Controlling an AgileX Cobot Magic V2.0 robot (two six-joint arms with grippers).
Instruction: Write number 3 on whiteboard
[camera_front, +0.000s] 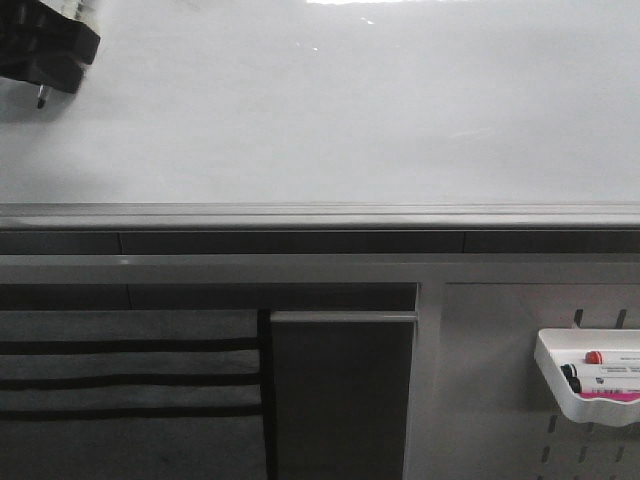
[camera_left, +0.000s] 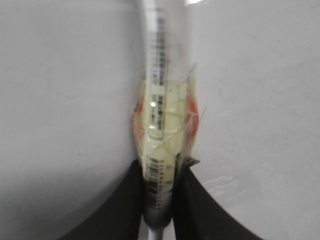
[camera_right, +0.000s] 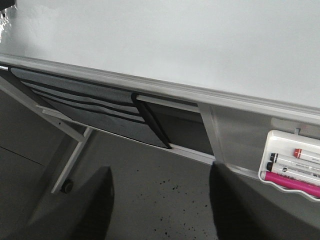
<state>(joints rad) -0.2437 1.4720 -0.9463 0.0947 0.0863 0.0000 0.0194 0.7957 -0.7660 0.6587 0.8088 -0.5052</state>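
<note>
Up close, the left pincer (camera_left: 159, 192) grips a blurred marker (camera_left: 161, 100), seemingly against the whiteboard (camera_left: 60, 100); right pincer (camera_right: 160, 200) released.

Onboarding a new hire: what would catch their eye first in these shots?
Mostly the whiteboard: glossy, filling the upper half of the front view, with no writing on the part that shows. Next, the left gripper, its jaws shut on a marker with a barcoded label, seen against the board; in the front view it sits at the top left corner. Last, the white tray of markers hung on the perforated panel at lower right.
</note>
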